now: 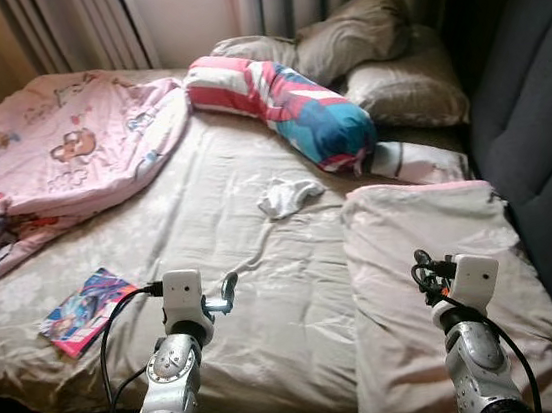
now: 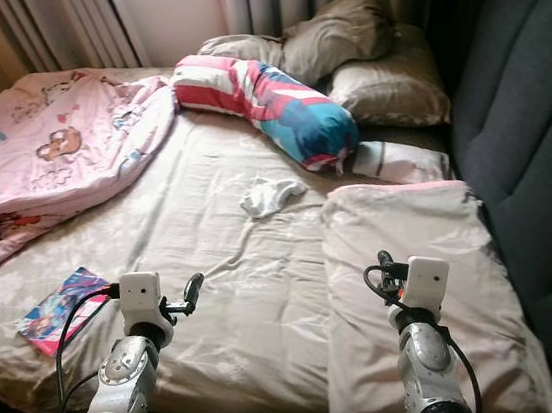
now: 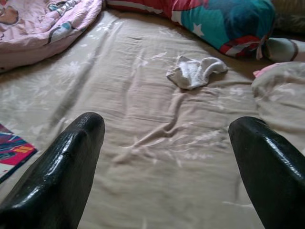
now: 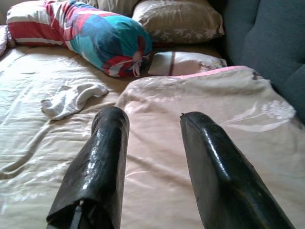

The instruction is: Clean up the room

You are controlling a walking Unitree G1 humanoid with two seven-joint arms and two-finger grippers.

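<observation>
Left eye view has a bed with a wrinkled beige floral sheet (image 1: 257,299), and a small crumpled white sock (image 1: 287,196) lies out on the sheet around the middle. Just behind the sock is a long bolster pillow in red-white stripes and teal (image 1: 289,109), with some grey-brown pillows (image 1: 356,40) further back by the curtains. A pink cartoon-print duvet (image 1: 59,163) is bunched up on the robot's left side, and a colourful thin book (image 1: 85,308) rests near the front edge on that side. A big pale folded blanket with pink trim (image 1: 431,238) covers the right front part of the bed, next to a dark grey padded headboard (image 1: 537,114).

The left pincer (image 3: 167,143) hovers over the sheet with fingers spread wide, holding nothing. The right pincer (image 4: 155,138) hangs above the pale folded blanket, fingers partly apart, also empty.
</observation>
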